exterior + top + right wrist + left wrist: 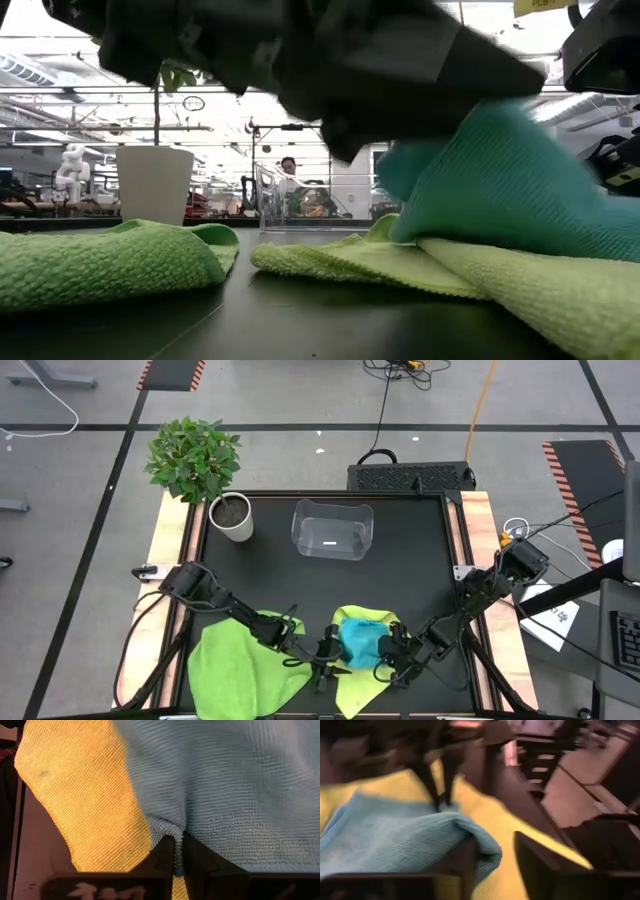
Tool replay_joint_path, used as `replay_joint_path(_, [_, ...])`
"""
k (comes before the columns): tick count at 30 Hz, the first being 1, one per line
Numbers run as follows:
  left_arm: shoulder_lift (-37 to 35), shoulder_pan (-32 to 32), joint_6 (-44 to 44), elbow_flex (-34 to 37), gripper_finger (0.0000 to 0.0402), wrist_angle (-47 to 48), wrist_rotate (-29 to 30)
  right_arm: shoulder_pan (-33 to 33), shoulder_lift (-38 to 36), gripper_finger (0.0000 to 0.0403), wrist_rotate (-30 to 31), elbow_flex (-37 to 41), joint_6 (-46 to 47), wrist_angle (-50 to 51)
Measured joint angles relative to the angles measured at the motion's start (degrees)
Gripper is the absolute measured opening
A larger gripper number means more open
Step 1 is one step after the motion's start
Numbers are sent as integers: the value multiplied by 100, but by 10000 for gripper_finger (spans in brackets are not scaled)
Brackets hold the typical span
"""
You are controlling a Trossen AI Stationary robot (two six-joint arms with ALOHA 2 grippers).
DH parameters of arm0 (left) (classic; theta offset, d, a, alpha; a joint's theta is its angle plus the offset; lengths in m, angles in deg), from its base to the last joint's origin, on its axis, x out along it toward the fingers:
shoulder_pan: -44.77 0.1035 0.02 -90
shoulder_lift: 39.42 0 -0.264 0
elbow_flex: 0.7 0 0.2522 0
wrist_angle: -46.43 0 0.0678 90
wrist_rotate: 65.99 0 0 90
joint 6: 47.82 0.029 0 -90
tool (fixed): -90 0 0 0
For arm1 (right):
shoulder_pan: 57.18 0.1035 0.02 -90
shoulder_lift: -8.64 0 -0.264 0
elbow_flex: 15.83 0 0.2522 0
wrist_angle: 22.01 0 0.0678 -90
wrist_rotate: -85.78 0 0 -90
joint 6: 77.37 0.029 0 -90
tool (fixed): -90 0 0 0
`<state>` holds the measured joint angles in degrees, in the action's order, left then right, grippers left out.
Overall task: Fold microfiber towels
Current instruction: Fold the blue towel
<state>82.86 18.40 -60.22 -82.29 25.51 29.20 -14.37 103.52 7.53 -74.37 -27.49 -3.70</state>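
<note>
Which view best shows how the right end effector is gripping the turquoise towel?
The right wrist view: the right end effector is shut on a pinched fold of the turquoise towel. The high view shows the towel bunched between both arms, the low view its raised side, the left wrist view a blurred corner.

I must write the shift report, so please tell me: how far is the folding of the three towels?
Nothing looks finished: the clear bin holds no towel. In hand is the turquoise towel, bunched on the pale yellow-green towel; the right hand is shut on its edge, and the left hand is at its other side. Left: both of these, and the bright green towel, which lies rumpled.
</note>
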Motion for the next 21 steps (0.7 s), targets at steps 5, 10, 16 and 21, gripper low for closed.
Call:
replay_joint_path(5, [-48,106,46,-78,15,10,-301,7,-229,13,-249,13,-2,88])
replay_joint_path(10, [-51,295,-155,-78,8,8,-324,7,-512,13,-243,15,-106,110])
replay_joint_path(16, [-53,422,-277,-75,5,-434,-717,-8,-872,13,-455,15,-108,114])
replay_joint_path(21, [-145,524,-379,-73,4,-569,-1011,-9,-1258,13,-598,13,-103,198])
